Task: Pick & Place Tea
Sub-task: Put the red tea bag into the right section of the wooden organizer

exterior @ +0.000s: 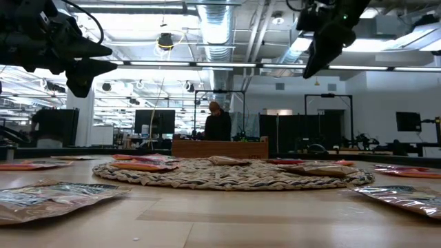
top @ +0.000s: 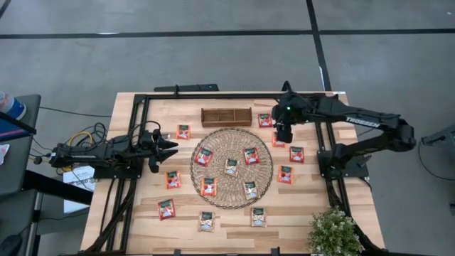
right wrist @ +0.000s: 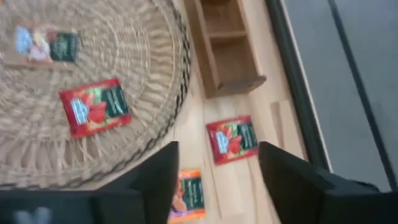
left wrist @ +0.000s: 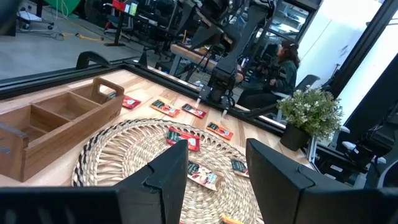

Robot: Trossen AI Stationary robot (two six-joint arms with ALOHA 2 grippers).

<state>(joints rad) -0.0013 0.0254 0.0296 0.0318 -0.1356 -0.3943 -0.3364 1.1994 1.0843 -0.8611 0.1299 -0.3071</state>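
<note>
Left tool (top: 170,148) parked just left of the woven mat (top: 231,168), fingers spread apart, nothing between them, well clear of the worktop (top: 298,213). Tea sachets (top: 231,166) scattered all over: several on the mat, the rest ringed around it on the bare wood, like the red one (top: 166,208) off the mat's lower left. Wooden divided tray (top: 226,116) just above the mat, compartments bare in the wrist views. Right tool (top: 283,133) up off the mat's upper right edge, fingers wide apart, gripping nothing, hanging over a red sachet (right wrist: 232,138) lying flat near the tray's end.

Only in the high and left wrist views: the potted plant (top: 333,232) at the worktop corner, far lower right of the mat. Only in the low view: both tools (exterior: 86,69) clearly raised above the mat, plus a person (exterior: 218,124) standing in the room behind the tray. Right wrist view alone shows that sachet lined up between the fingers (right wrist: 155,177).
</note>
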